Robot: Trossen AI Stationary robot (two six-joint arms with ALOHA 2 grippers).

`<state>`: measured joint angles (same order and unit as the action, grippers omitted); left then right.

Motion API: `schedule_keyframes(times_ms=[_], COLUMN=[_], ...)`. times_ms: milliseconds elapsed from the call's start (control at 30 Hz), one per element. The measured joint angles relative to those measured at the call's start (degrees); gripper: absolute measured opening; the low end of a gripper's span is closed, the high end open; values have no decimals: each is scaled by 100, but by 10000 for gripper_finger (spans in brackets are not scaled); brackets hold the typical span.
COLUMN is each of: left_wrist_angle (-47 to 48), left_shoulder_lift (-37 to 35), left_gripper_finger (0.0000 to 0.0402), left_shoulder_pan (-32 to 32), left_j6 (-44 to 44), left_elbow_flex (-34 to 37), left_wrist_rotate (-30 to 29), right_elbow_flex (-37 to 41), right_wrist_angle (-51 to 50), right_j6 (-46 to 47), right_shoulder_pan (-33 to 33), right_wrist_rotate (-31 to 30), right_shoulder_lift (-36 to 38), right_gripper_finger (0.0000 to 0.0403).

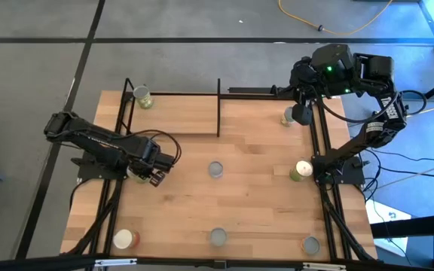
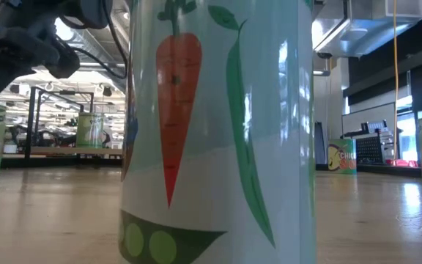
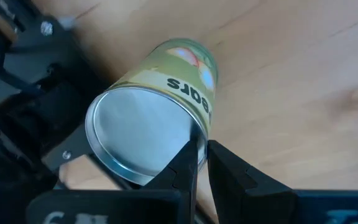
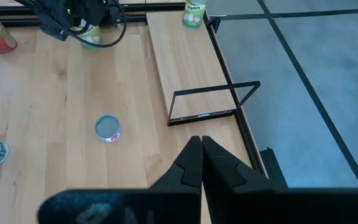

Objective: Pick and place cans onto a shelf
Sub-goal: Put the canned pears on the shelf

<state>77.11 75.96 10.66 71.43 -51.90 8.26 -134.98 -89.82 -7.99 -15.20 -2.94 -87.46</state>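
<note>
High view: left arm stretches from the left edge toward centre-left of the table, its left gripper [image 1: 155,175] low over a green-yellow can [image 1: 140,176], mostly hidden beneath it. Right arm is folded at upper right, right gripper [image 1: 301,114] held above the table's right rear corner.

Left wrist view adds what overhead hides: the can [image 3: 157,109] appears tilted, silvery end toward the camera, beside the left fingertips [image 3: 190,163], which pinch its rim.

Right wrist view: right fingers [image 4: 191,163] closed, empty, looking down at the shelf [image 4: 185,62] with one can [image 4: 193,14] standing at its far end.

Low view: a carrot-and-pea can [image 2: 218,132] fills the frame.
</note>
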Motion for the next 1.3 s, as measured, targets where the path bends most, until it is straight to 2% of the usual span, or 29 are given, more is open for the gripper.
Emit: schedule_keyframes(times_ms=[400,633,767,867,1033,1300], left_wrist_angle=[52,814,1329,1278,1311,1306], left_shoulder_lift=[28,21,21,22,46,83], left_gripper_finger=[2,1,1,0,0,0], left_shoulder_pan=[0,-61,-272,-597,-1372,-2902], left_j6=[-406,-755,-866,-1168,-2221,-3833], left_elbow_flex=[-145,-1131,-1909,-2531,-3274,-3370], left_wrist_rotate=[-29,-255,-589,-855,-1387,-1521], right_elbow_flex=[0,0,0,0,0,0], right_wrist_angle=[98,181,181,181,179,179], right_j6=[-147,-149,-149,-149,-149,-149], right_shoulder_pan=[1,2,0,2,2,2], right_wrist_rotate=[-1,-2,-2,-2,-2,-2], right_shoulder_lift=[0,0,0,0,-2,-2], right_gripper_finger=[4,4,4,4,4,4])
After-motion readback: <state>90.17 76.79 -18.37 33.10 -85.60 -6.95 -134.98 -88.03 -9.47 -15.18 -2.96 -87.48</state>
